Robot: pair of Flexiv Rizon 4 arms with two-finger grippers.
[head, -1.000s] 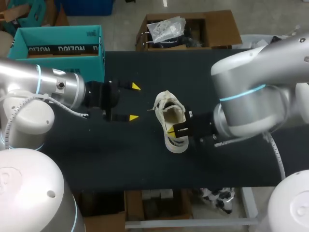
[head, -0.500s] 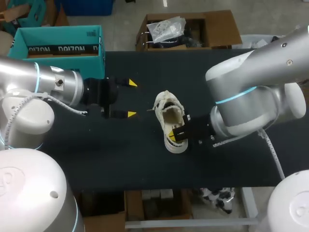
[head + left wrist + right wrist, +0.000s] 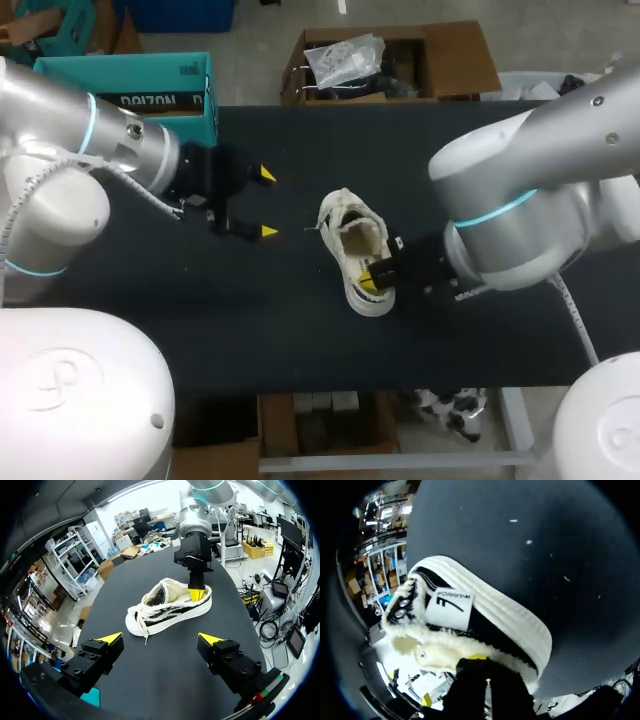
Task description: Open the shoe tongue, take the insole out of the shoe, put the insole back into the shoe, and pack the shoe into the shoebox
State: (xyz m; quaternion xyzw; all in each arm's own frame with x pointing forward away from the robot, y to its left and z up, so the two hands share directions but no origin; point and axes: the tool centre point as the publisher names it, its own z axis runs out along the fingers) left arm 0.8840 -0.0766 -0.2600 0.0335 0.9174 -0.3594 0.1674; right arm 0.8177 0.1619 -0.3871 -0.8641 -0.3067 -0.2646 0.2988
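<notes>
A white low shoe [image 3: 353,248] with black stripes and a fleecy lining lies on the black table [image 3: 300,340], toe pointing away. My right gripper [image 3: 372,281] is shut, its yellow tips inside the shoe's opening at the heel. Whether anything is pinched between them is hidden. In the left wrist view the shoe [image 3: 167,607] lies ahead of my open left gripper [image 3: 160,639], with the right gripper [image 3: 196,594] reaching down into its heel. The left gripper [image 3: 266,204] hovers left of the shoe, apart from it. The teal shoebox [image 3: 130,98] stands open at the far left.
Bare black table surface lies between the left gripper and the shoe and along the front edge. My right arm's bulky silver elbow [image 3: 530,215] hangs over the table's right side.
The left gripper has drawn back to the left and away and turned slightly, still open. The right gripper's tips have slid a little to the right along the heel. The shoe has stayed put.
</notes>
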